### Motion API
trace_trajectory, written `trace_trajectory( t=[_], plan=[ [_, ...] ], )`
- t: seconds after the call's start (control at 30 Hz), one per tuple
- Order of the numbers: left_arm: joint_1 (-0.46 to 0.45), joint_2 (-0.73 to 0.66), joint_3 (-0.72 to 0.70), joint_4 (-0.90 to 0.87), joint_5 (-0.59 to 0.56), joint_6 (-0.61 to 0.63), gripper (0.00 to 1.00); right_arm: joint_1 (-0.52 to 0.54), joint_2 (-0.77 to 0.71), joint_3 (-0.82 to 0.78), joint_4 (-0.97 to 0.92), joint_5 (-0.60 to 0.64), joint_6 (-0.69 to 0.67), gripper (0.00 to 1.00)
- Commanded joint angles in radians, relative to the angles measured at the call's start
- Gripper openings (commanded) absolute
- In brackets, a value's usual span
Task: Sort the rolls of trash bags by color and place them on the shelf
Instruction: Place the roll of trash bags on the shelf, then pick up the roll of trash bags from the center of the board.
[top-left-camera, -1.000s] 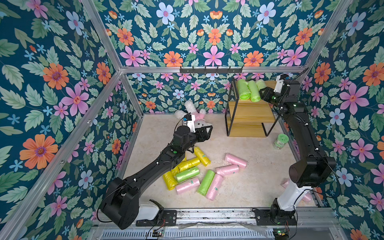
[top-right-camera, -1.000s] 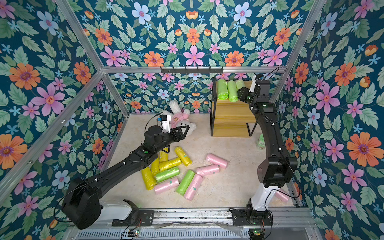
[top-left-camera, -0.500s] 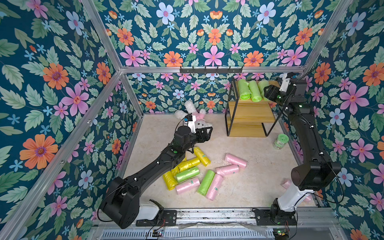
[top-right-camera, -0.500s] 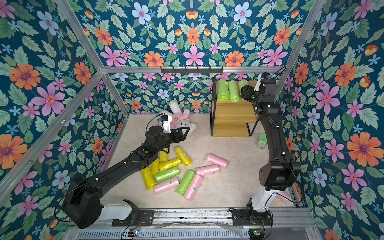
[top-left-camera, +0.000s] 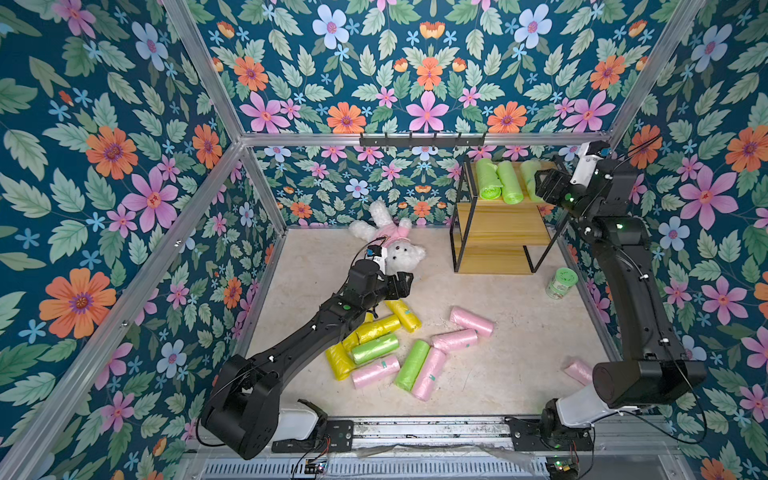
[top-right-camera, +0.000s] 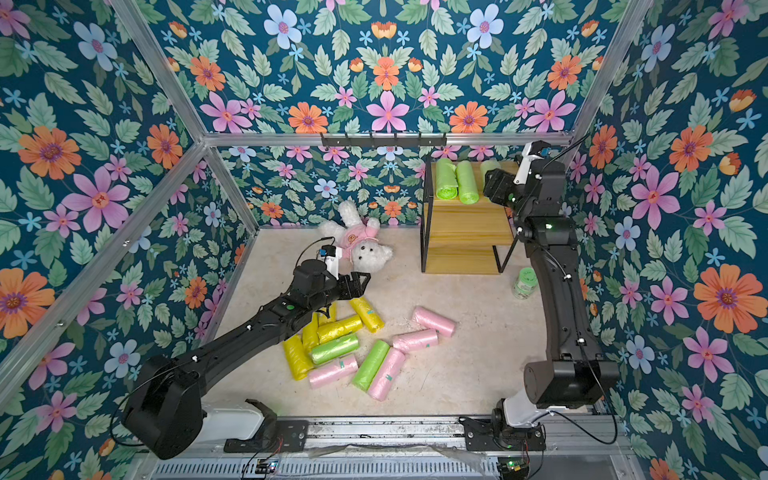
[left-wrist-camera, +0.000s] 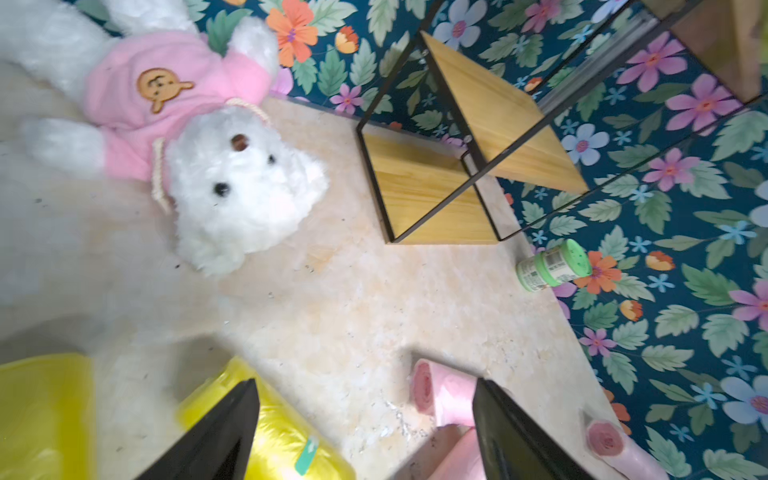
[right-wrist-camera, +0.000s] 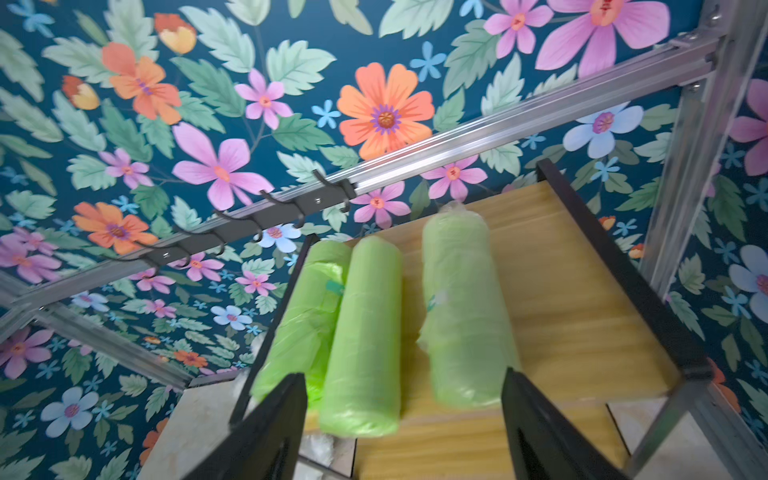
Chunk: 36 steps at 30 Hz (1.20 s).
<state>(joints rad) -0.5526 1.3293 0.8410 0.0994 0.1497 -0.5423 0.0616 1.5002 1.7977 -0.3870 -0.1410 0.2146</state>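
In both top views the left arm (top-left-camera: 316, 332) stretches low from its base at 7 o'clock toward the center, and the left gripper (top-left-camera: 405, 284) points to 3 o'clock, its 2 jaws spread wide and empty. The right arm (top-left-camera: 636, 291) rises from 5 o'clock toward 1 o'clock, folding at the wrist. The right gripper (top-left-camera: 542, 185) aims at 9 o'clock, held high, jaws parted with nothing pinched.
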Motion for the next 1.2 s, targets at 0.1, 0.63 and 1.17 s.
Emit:
trace_trajectory(
  t=[0.1,0.63,1.17],
  plan=[
    [0.019,-0.014,-0.056,-0.145,-0.092,0.041,0.85,0.115,-0.178,-0.273,0.135,0.044,-0.031,0.81],
    [-0.089,-0.176,-0.145,-0.528,-0.15,-0.04,0.75,0.476,-0.405,-0.951,0.392,0.0,0.022,0.8],
    [-0.267,0.124,0.067,-0.828,-0.276,0.119,0.82,0.474,-0.39,-1.087,0.49,0.003,0.047,0.8]
  ],
)
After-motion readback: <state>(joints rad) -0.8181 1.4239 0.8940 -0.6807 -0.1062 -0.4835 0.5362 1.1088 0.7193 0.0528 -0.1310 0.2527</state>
